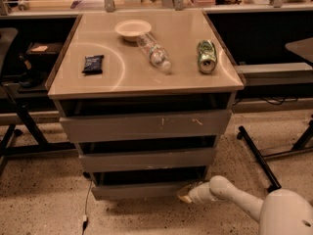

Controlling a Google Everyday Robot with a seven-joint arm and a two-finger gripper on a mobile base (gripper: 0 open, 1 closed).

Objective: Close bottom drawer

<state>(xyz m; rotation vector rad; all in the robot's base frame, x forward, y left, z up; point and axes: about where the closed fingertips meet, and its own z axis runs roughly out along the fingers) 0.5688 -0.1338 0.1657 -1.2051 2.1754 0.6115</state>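
We see grey cabinet [146, 80], three drawers stacked, dark gap above each. Bottom drawer [137, 190] lowest and narrowest, partly open, just above floor. White arm [237, 201] comes in from lower right. Gripper [185, 196] at right end of bottom drawer's front panel; whether spread or closed, we cannot tell. On top: lying bottle [154, 53], green can [207, 56], white bowl [132, 29], dark packet [93, 64].

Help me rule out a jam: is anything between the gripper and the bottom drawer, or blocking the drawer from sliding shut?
Nothing visible. The gripper is at the right end of the bottom drawer front, with nothing between them. The drawer's open gap is dark, and nothing sticks out of it.
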